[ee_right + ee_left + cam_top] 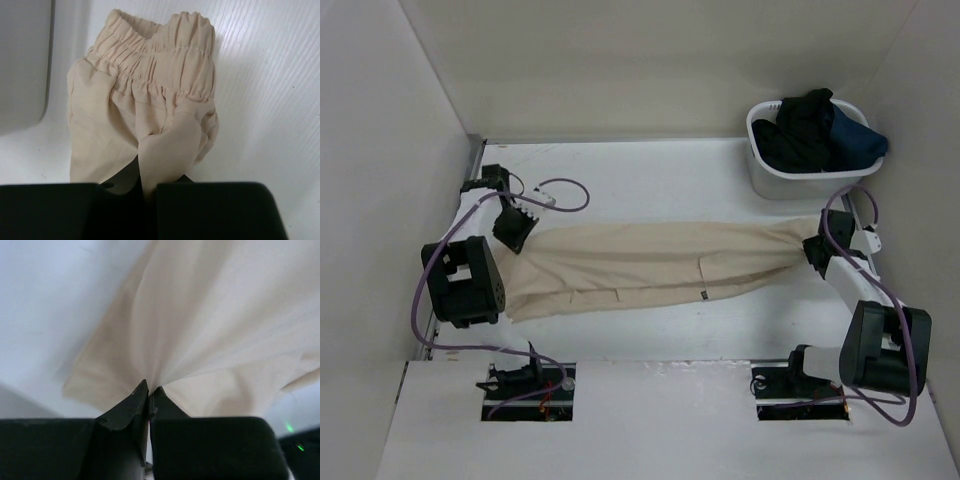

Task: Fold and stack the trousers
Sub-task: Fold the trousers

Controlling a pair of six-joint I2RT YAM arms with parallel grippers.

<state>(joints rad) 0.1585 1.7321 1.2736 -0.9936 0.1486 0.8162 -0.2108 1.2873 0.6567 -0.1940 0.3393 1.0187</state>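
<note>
Trousers (650, 265) lay stretched across table (650, 180), wide end at left, narrow end at right. Left gripper (512, 232) pinched wide end, fingers pressed together on cloth fanning out from tips. Right gripper (817, 250) clamped on narrow end, near elastic gathers. Small dark tag (704, 293) showed by near edge of cloth. White basket (775, 178) holding dark clothes (810, 128) stood at far right, near trousers but not touching.
</note>
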